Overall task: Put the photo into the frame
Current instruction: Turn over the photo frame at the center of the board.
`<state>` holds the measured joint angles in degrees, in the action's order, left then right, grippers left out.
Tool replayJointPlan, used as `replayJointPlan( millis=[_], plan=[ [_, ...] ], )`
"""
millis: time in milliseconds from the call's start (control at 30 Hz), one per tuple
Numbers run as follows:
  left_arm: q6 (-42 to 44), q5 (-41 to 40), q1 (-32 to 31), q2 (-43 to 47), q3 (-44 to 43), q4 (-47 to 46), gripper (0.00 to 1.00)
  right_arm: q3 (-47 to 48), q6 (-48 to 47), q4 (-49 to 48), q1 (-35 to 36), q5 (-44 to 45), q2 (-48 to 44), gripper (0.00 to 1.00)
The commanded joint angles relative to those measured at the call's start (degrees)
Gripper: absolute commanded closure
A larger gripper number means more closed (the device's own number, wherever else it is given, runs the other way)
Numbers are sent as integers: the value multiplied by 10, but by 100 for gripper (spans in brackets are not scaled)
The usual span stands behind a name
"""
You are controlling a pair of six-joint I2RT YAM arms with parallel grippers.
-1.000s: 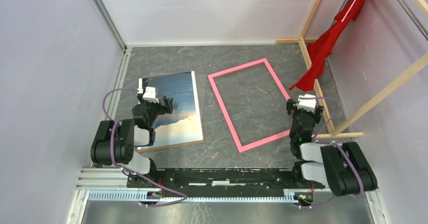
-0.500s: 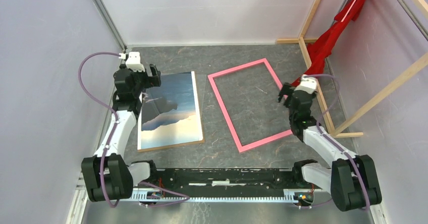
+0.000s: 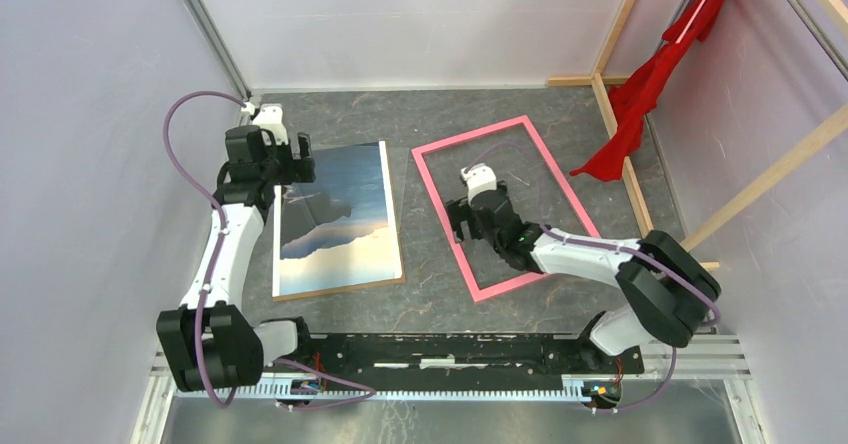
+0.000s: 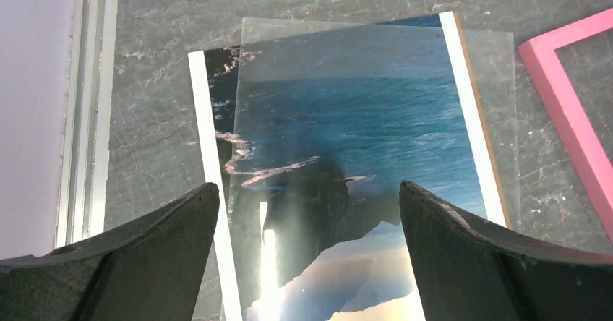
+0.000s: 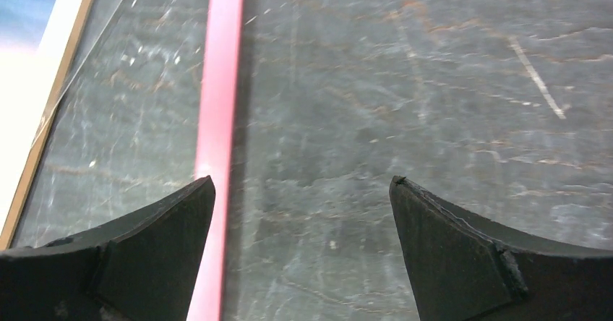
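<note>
The photo [image 3: 340,219] lies face up on the table's left half, seascape showing; a clear sheet [image 4: 499,118] lies on it, shifted right. The pink frame [image 3: 440,214] lies flat to its right, front up, with nothing inside it. My left gripper [image 3: 290,164] is open and empty above the photo's far left corner; in the left wrist view it [image 4: 309,198] hovers over the photo [image 4: 347,140], with the frame [image 4: 571,97] at the right. My right gripper [image 3: 462,219] is open over the frame's left bar [image 5: 220,82], its left fingertip [image 5: 181,212] above that bar.
Bare wooden beams [image 3: 625,164] stand at the right wall with a red cloth [image 3: 650,84] hanging on them. A metal rail [image 3: 235,164] runs along the left wall. The photo's brown edge [image 5: 54,90] shows left of the bar in the right wrist view.
My right arm has swung left, from the frame's right side across to its left bar. My left arm has risen above the photo's far left corner. Photo and frame have not moved.
</note>
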<state>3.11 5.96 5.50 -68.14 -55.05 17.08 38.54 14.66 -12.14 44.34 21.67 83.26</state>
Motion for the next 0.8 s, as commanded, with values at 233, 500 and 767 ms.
replayJointPlan(
  millis=[233, 500, 767],
  plan=[
    [55, 3, 3, -51, -32, 69, 0, 110, 2, 54, 107, 54, 123, 2],
    [55, 22, 2, -54, -26, 83, 0, 101, 26, 78, 113, 74, 149, 11],
    [70, 37, 3, -47, -29, 110, 0, 61, 66, 69, 115, 32, 166, 30]
  ],
)
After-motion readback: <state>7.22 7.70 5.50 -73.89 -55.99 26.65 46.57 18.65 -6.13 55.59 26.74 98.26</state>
